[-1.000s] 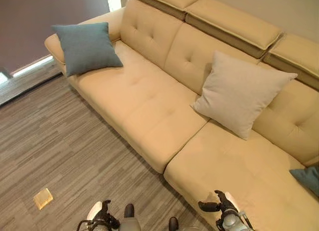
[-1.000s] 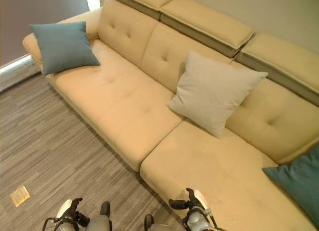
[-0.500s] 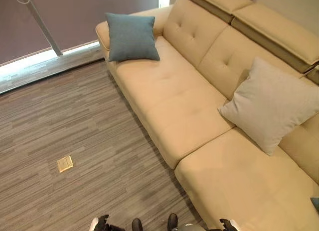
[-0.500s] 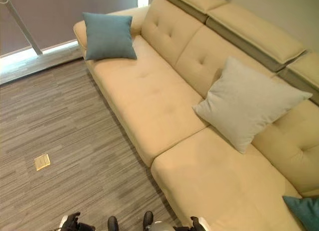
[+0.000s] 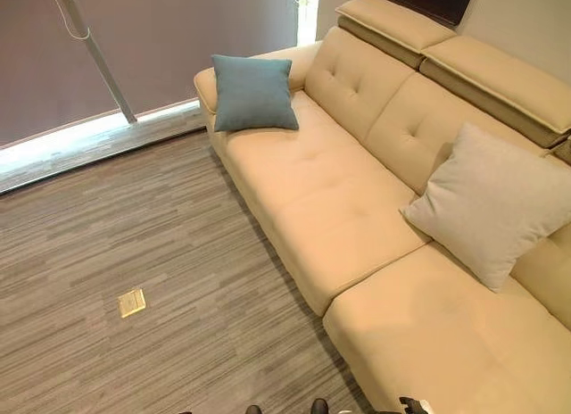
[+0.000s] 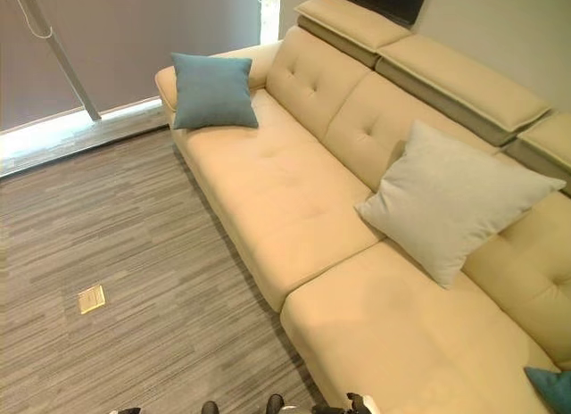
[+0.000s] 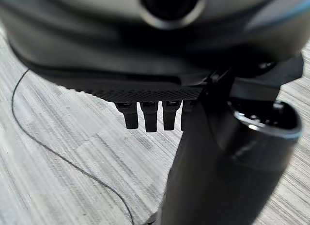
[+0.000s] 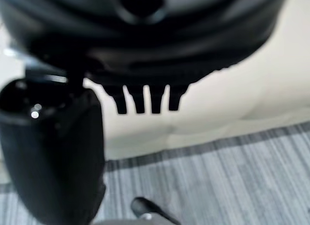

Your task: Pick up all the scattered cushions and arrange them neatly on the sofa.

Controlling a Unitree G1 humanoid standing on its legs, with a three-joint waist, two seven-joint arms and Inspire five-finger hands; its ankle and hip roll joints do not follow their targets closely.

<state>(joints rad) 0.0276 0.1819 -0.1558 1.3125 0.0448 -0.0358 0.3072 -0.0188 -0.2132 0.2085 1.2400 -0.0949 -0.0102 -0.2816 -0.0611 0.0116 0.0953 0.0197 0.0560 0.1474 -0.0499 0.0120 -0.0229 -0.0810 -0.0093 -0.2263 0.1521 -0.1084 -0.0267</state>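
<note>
Left eye view: a teal cushion (image 5: 253, 93) leans at the sofa's (image 5: 330, 200) far armrest end, and a beige cushion (image 5: 489, 202) rests against the backrest. Left hand (image 7: 145, 113) and right hand (image 8: 145, 101) hang empty with fingers straight, the left over the grey floor (image 5: 116, 244), the right over the sofa's front edge.

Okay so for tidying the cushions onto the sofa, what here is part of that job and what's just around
Part of the job:
- blue cushion, leaning at the sofa's armrest end
- beige cushion, propped against the backrest
- second blue cushion, just a corner at the picture's edge
- sofa

Just around:
- yellow floor plate on the striped carpet
- window blind
</note>
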